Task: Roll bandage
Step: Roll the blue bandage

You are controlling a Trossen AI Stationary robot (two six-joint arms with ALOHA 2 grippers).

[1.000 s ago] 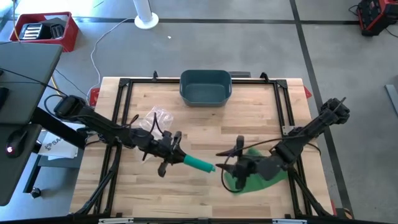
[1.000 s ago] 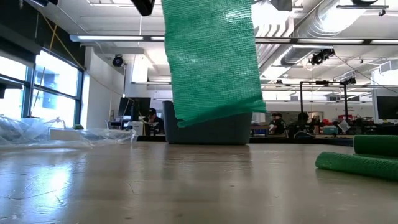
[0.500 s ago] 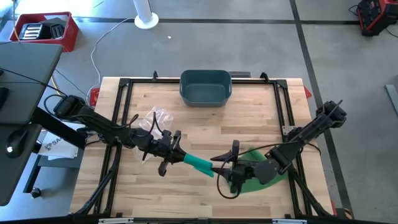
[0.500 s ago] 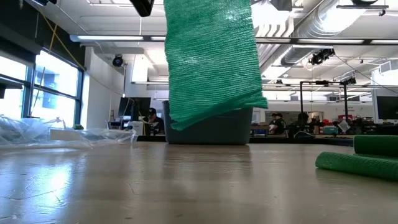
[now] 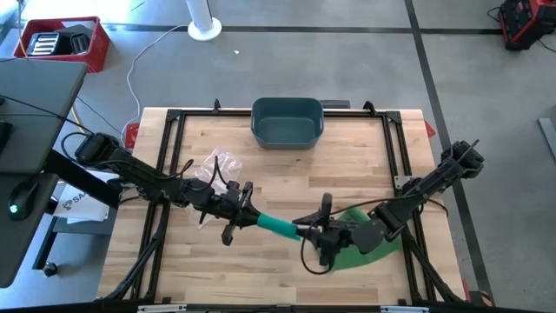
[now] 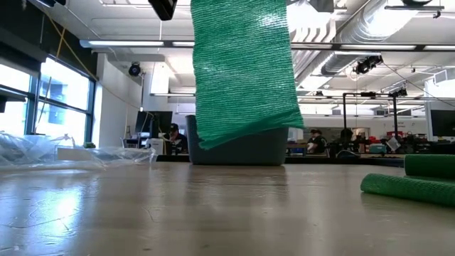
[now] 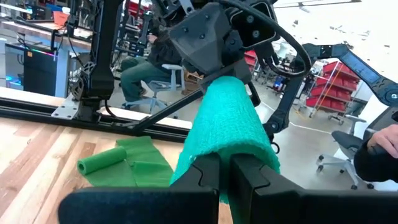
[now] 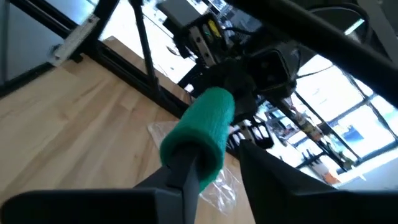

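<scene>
— Why is the green rolled elastic bandage [image 5: 276, 228] held up off the wooden counter [image 5: 287, 169] like that?

— The left claw [image 5: 236, 217] is clenched on one end, so the roll hangs clear between the arms. The right claw [image 5: 314, 233] sits at the other end, one finger on the roll; whether it has gripped yet, I cannot tell.

— And the other green piece?

— A second green bandage, partly rolled up, lies under the right arm, near the counter's front right.

— Room to move?

— Fair. The blue-grey plastic bin [image 5: 287, 121] sits well back; the crumpled clear wrapper [image 5: 221, 164] lies just behind the left claw, and the black frame rails [image 5: 174, 143] hem the sides.
</scene>
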